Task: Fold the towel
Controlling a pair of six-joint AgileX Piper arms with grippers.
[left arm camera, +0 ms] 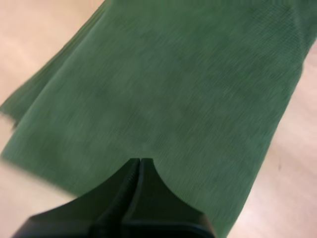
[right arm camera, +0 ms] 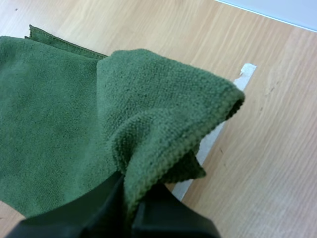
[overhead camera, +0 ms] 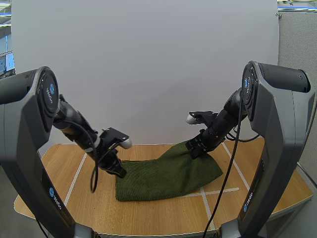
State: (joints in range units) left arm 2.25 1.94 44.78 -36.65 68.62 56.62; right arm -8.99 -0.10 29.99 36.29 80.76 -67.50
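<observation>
Your right gripper (right arm camera: pixel 128 192) pinches the raised far-right corner of the green towel (overhead camera: pixel 158 179) on the wooden table (overhead camera: pixel 148 214), but your left gripper (left arm camera: pixel 140 161) sits closed and empty at the far-left corner, so a one-sided pull could skew it.

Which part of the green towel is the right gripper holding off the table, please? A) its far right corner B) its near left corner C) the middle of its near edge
A: the right gripper pinches the far right corner of the towel, lifted above the table while the rest lies flat.
</observation>
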